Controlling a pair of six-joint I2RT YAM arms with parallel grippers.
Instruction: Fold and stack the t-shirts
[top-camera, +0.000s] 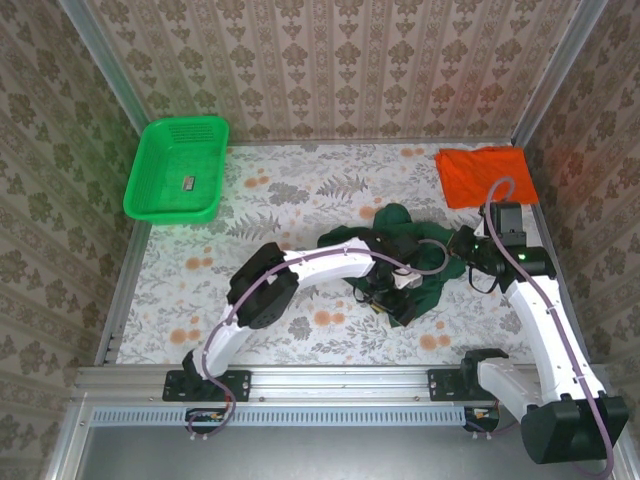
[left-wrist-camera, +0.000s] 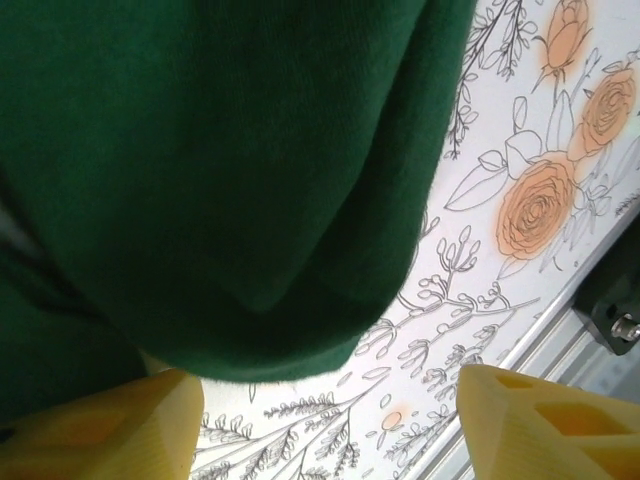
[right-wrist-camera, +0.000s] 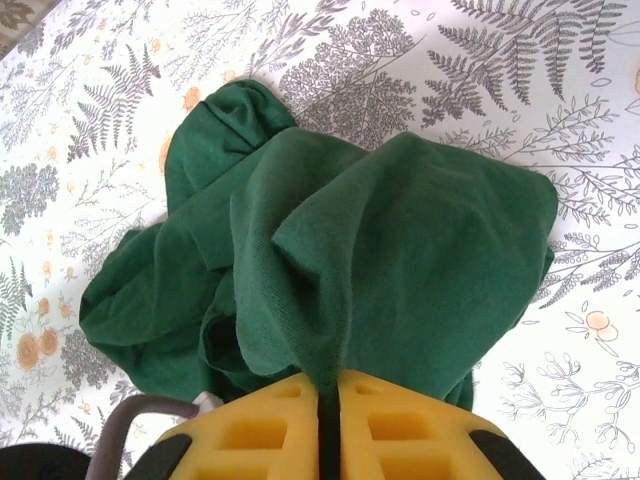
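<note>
green t-shirt (right-wrist-camera: 400, 250) | right gripper (right-wrist-camera: 330, 400) pinched tight on it | left gripper (left-wrist-camera: 330, 425) spread wide

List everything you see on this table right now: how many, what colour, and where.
dark green t-shirt: one, dark green, crumpled right of the table's centre
orange t-shirt: one, bright orange, lying flat in the far right corner
basket: one, bright green, far left corner
small item: one, greyish, inside the basket
tablecloth: one, white with floral print, covering the table
left fingers: two, yellow, spread apart by the dark green t-shirt
right fingers: two, yellow, closed on a fold of the dark green t-shirt
</note>
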